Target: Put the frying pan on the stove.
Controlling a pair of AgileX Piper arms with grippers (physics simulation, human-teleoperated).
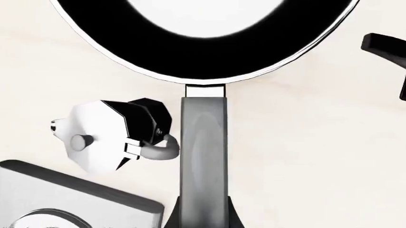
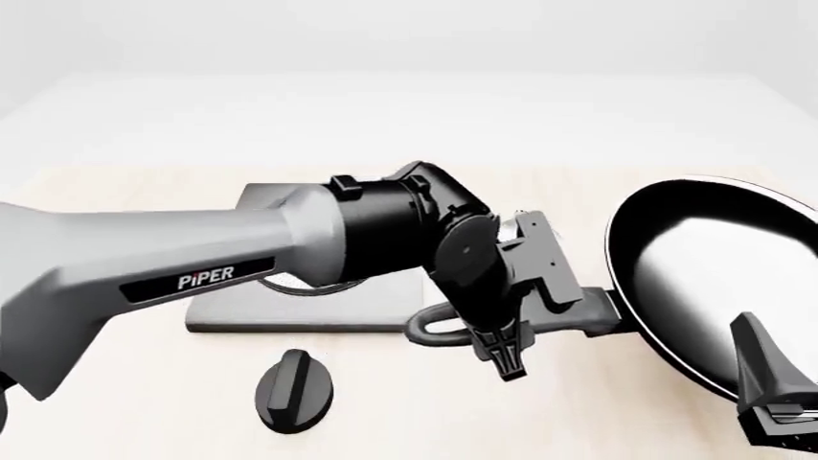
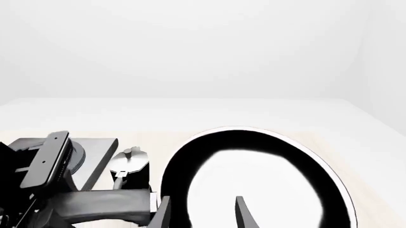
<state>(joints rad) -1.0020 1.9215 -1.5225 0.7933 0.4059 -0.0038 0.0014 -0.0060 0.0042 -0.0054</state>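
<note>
The frying pan (image 2: 696,264) is at the right, glossy black, its grey handle (image 2: 599,311) pointing left and ending in a loop. My left gripper (image 2: 505,356) points down and is shut on the handle between loop and bowl; in the left wrist view its fingers (image 1: 176,213) flank the handle (image 1: 204,142). The stove (image 2: 320,309) lies left of the pan, partly hidden behind my left arm; its corner shows in the left wrist view (image 1: 70,197). My right gripper (image 2: 773,407) is open and empty at the pan's near right rim (image 3: 203,216).
A black-and-silver moka pot (image 1: 114,133) stands between the stove and the pan handle, also in the right wrist view (image 3: 130,164). A small black oval knob (image 2: 294,388) lies on the table in front of the stove.
</note>
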